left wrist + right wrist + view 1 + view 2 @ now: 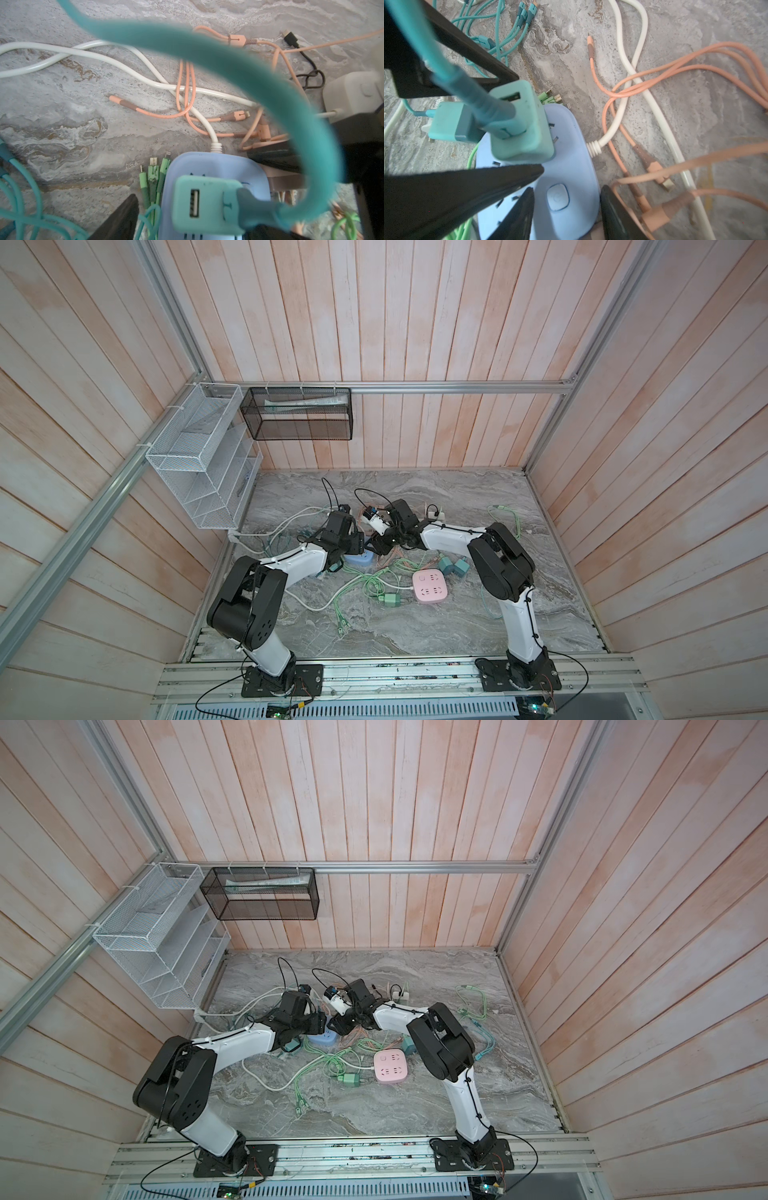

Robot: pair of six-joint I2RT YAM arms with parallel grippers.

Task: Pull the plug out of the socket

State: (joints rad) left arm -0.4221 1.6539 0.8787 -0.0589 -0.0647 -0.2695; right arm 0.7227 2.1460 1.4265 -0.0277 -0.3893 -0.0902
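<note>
A light-blue socket (360,560) (325,1039) (218,164) (571,166) lies among cables on the marble table. A teal plug (207,203) (527,133) with a USB port stands in its top, and a thick teal cable (228,68) arcs away from it. My left gripper (362,548) (322,1026) (199,214) straddles the plug, open, with a gap showing beside one finger (122,218). My right gripper (376,547) (343,1027) (566,191) is open over the socket's button end. One of its fingers (519,216) lies over the socket's top and the other sits at its edge.
A second teal plug (446,126) lies beside the socket. Orange cables (187,83), a white cord (633,83) and green cables (365,585) tangle around it. A pink socket (430,587), a green plug (390,599) and teal plugs (453,566) lie nearer the front. Mesh baskets (195,456) hang at back left.
</note>
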